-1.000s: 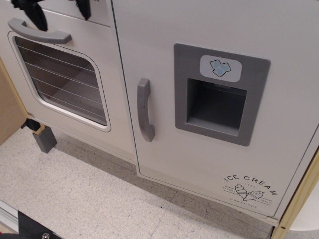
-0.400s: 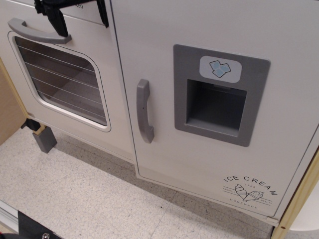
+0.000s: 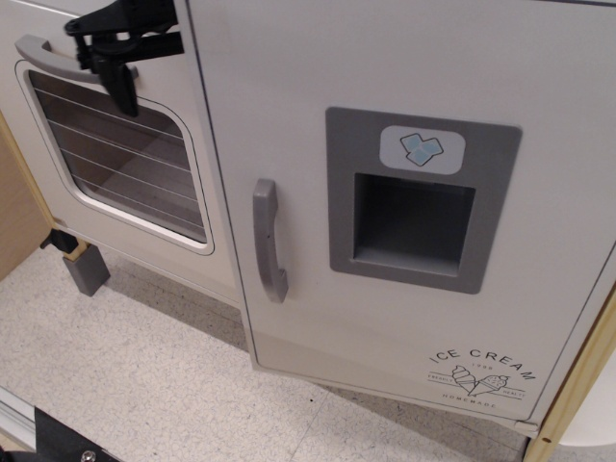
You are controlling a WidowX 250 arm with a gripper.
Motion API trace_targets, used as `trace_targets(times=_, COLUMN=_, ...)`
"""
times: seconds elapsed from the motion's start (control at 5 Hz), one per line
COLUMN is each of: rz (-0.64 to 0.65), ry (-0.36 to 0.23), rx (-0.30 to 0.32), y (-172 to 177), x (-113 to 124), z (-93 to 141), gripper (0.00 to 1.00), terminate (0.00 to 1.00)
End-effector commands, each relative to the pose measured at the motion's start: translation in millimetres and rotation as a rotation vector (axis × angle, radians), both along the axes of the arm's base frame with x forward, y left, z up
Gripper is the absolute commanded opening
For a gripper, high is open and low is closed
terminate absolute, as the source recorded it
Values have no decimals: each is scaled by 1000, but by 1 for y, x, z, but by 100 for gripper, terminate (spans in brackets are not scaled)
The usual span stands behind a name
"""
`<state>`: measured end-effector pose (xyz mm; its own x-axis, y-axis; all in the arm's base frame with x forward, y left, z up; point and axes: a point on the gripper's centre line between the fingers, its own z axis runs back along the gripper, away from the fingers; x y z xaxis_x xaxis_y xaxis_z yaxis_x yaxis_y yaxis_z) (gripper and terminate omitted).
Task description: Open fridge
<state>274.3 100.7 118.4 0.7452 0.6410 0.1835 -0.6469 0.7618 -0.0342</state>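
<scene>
One camera feeds me this moment, angled down at the toy kitchen front. Nearest, along the bottom, I see the speckled floor (image 3: 144, 385), with a dark strip at about 7 o'clock in the corner. At 9 o'clock a small grey foot (image 3: 85, 269) stands on the floor under the cabinet, beside a pale wooden side panel (image 3: 17, 207). A light wood post (image 3: 577, 385) runs up the edge at 4 o'clock.

Filling the centre and right I have the fridge (image 3: 404, 58), a big white door. Its left edge stands proud of the cabinet, swung a little way out toward me, with a shadowed gap showing along its bottom-left corner. On it, the vertical grey handle (image 3: 269, 241) sits at about 8 o'clock from centre, the grey dispenser panel (image 3: 416, 197) lies right of centre with a blue ice-cube badge (image 3: 420, 148) at its top, and the "ICE CREAM" print (image 3: 481, 371) sits at 5 o'clock.

Behind the door's left edge, at 9 to 10 o'clock, is the oven door (image 3: 115, 154) with its wire-rack window and a horizontal grey oven handle (image 3: 43, 56).

Farthest up, at 11 o'clock, my black gripper (image 3: 123, 48) hangs in front of the oven handle, just left of the fridge's edge. One finger (image 3: 122, 85) points down; the pincer is apart.
</scene>
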Motion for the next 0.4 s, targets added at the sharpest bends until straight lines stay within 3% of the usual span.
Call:
trace_targets(times=0.0, rz=-180, ry=-5, rx=2, y=-23, x=-54, z=16, gripper=100, terminate=0)
trace_targets(times=0.2, rz=-252, ry=11, rx=-11, y=-33, x=-81, z=15, gripper=100, terminate=0)
